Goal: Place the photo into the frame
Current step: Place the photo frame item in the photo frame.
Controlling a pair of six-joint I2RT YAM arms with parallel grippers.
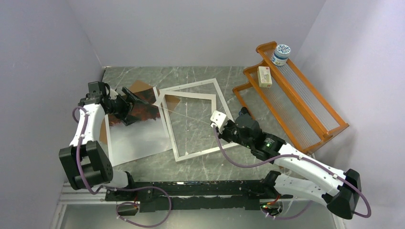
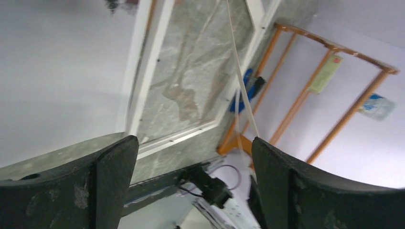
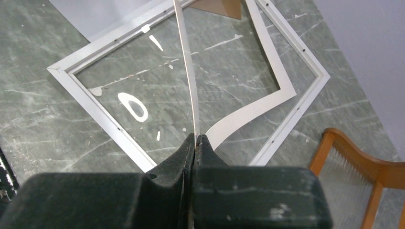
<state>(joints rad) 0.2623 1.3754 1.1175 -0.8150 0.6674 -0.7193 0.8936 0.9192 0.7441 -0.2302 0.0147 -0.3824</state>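
Pinching a white mat [image 3: 270,47] over the central frame [image 1: 205,152] with the right gripper [image 3: 196,138], with the left gripper [image 2: 193,143] gaping wide above the photo [image 1: 136,138] at left.

Robot lab cell: plain lavender walls [image 1: 191,28] box in a marble-look worktop [image 1: 205,164], two white-and-black robot arms, left [image 1: 86,129] and right [image 1: 305,169], bolted to a black rail [image 1: 200,191], purple cabling [image 1: 243,162] looped loose.
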